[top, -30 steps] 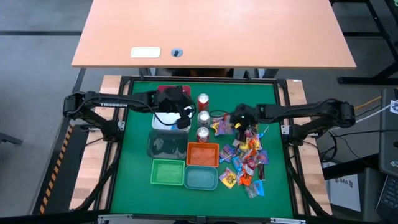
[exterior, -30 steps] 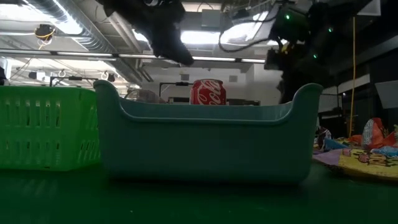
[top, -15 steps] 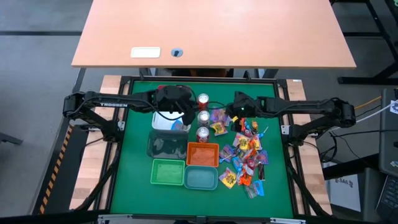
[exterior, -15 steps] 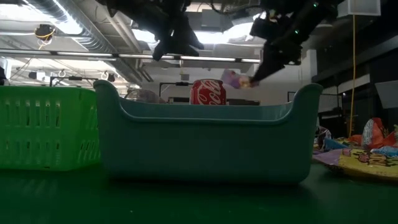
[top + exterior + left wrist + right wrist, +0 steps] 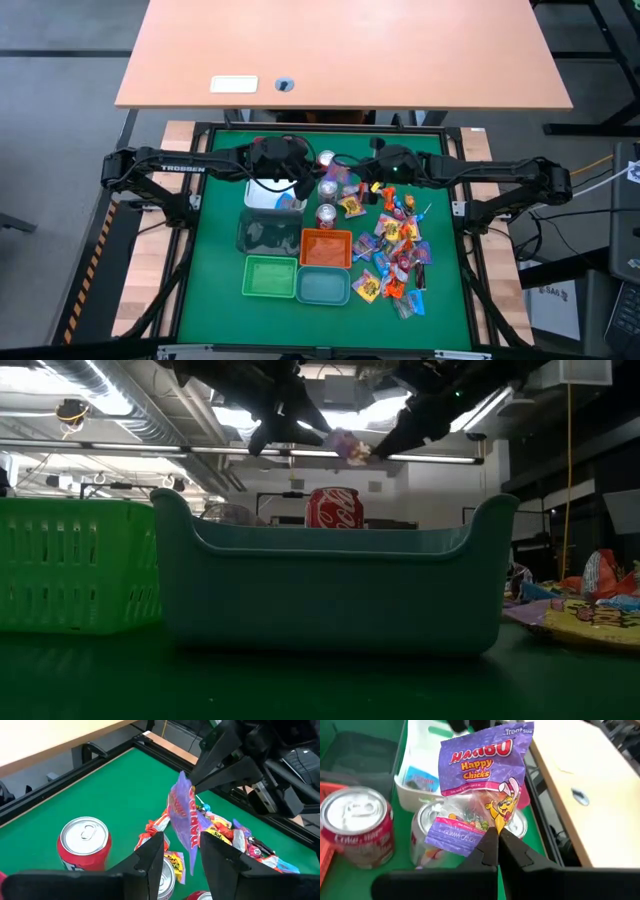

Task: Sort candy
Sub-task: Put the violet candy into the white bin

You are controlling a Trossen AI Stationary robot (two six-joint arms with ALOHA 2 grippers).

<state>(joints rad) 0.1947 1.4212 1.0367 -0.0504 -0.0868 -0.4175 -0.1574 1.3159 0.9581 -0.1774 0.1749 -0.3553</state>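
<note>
A purple bag of gummy candy (image 5: pixel 481 785) hangs in the air above the red-and-silver cans (image 5: pixel 326 213), with my right gripper (image 5: pixel 497 842) shut on it. In the low view the bag (image 5: pixel 345 445) sits between the tips of both arms. My left gripper (image 5: pixel 180 840) is open right beside it. Its two fingers stand on either side of the bag's near edge (image 5: pixel 186 827), and I see no touch. The rest of the candy (image 5: pixel 396 255), a heap of small coloured wrappers, lies on the green mat at the right. My right gripper pinches the bag's lower end, near one corner (image 5: pixel 495 825), between its two fingertips. The fingers come from the table's right side, slanting slightly down. The bag is lifted clear and juts out past the fingertips toward my left gripper, its printed face up toward the wrist camera.
Three cans stand in a row at mid-table under the bag. Left of them are a white bin (image 5: pixel 265 196) and a dark bin (image 5: pixel 266 233). Nearer the front edge stand an orange bin (image 5: pixel 326 247), a green bin (image 5: pixel 270 276) and a teal bin (image 5: pixel 322 287).
My right gripper has risen from the candy heap with the purple bag, rolling its wrist, and carried it left toward my left gripper. The bag has come clear of the table and now hangs over the cans. My left gripper has rolled its wrist in place.
</note>
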